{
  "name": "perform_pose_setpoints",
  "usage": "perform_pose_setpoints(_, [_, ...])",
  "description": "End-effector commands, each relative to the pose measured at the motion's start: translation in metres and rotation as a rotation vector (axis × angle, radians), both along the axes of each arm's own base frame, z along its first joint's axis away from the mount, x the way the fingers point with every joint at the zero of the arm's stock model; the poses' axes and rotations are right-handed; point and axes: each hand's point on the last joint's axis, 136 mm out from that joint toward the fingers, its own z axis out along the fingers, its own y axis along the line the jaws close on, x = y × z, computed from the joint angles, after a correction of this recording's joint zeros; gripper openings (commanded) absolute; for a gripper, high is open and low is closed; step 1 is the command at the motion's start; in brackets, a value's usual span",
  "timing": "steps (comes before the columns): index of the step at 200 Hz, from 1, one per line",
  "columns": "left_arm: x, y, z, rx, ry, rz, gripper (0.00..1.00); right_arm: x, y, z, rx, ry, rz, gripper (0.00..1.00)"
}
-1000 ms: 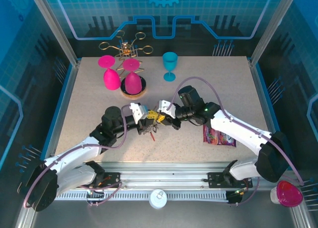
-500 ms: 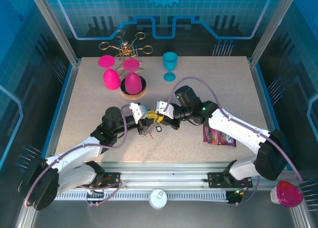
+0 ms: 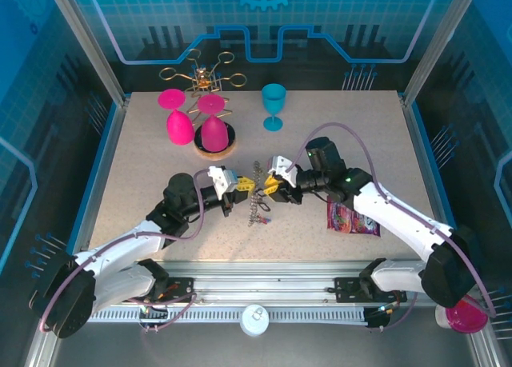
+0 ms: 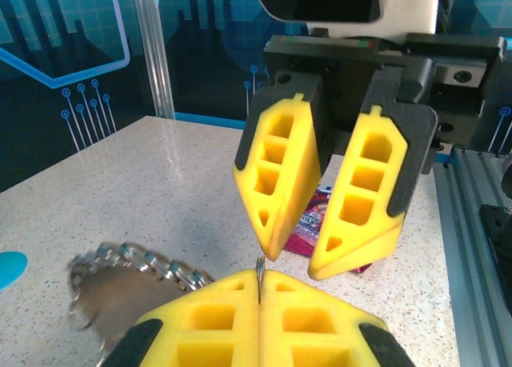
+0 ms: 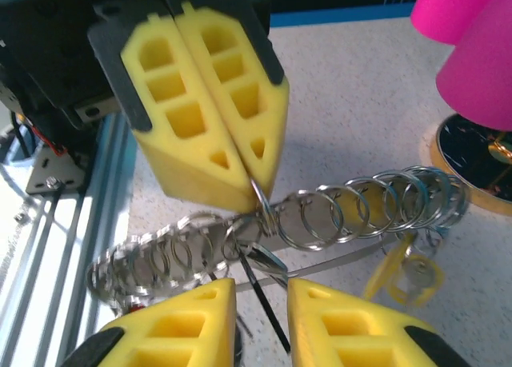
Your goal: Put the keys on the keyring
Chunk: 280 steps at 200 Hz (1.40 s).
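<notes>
Site: both grippers meet mid-table (image 3: 360,135), well clear of all edges; bare top far R and near L. Pink goblets (image 3: 180,127) and rack (image 3: 205,77) stand behind the L arm; packet (image 3: 353,221) lies just beside the R forearm.

L gripper (image 3: 242,189): jaws pressed together, tips pinching one wire ring of the keyring (image 5: 336,215), whose coil of silvery rings hangs below, between the two grippers.

R gripper (image 3: 272,187): jaws apart, nothing clamped; coil just ahead of its tips, dark strip (image 5: 265,307) crossing the gap.

Yellow key (image 5: 398,273) sits under the coil's end; attachment unclear. Coil blurred in L wrist view
</notes>
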Motion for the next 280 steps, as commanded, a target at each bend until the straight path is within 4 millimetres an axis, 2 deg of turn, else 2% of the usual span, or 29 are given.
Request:
perform_pose_setpoints(1, [-0.012,-0.003,0.016,-0.037,-0.072,-0.061,0.0,-0.004,0.004,0.014,0.102,0.022,0.037,0.22])
perform_pose_setpoints(64, [-0.016,-0.006,0.018,-0.043,-0.073,-0.093,0.0,-0.002,0.01,0.016,0.126,0.037,0.059,0.21])
perform_pose_setpoints(116, [-0.017,-0.007,0.02,-0.054,-0.074,-0.106,0.0,-0.001,0.013,0.01,0.117,0.05,0.07,0.21])
perform_pose_setpoints(154, [-0.017,-0.009,0.02,-0.056,-0.069,-0.113,0.0,-0.002,0.019,0.015,0.149,0.05,0.101,0.19])
perform_pose_setpoints(185, [-0.016,-0.009,0.018,-0.055,-0.067,-0.114,0.0,-0.005,0.02,0.021,0.173,0.046,0.129,0.12])
perform_pose_setpoints(198, [-0.015,-0.009,0.017,-0.052,-0.065,-0.11,0.0,-0.006,0.02,0.022,0.177,0.047,0.137,0.0])
perform_pose_setpoints(213, [-0.014,-0.009,0.014,-0.038,-0.06,-0.103,0.0,-0.007,0.018,0.023,0.171,0.043,0.14,0.0])
perform_pose_setpoints(234, [-0.012,-0.009,0.002,0.039,-0.034,-0.102,0.0,-0.008,0.015,0.022,0.129,0.037,0.136,0.0])
perform_pose_setpoints(243, [-0.011,-0.008,-0.003,0.069,-0.024,-0.092,0.08,-0.009,0.014,0.02,0.097,0.033,0.138,0.0])
perform_pose_setpoints(257, [-0.011,-0.006,-0.01,0.124,-0.014,-0.092,0.14,-0.013,0.013,0.014,0.023,0.019,0.15,0.0])
perform_pose_setpoints(280, [-0.012,-0.004,-0.02,0.218,0.003,-0.103,0.14,-0.019,0.015,0.0,-0.127,-0.003,0.178,0.0])
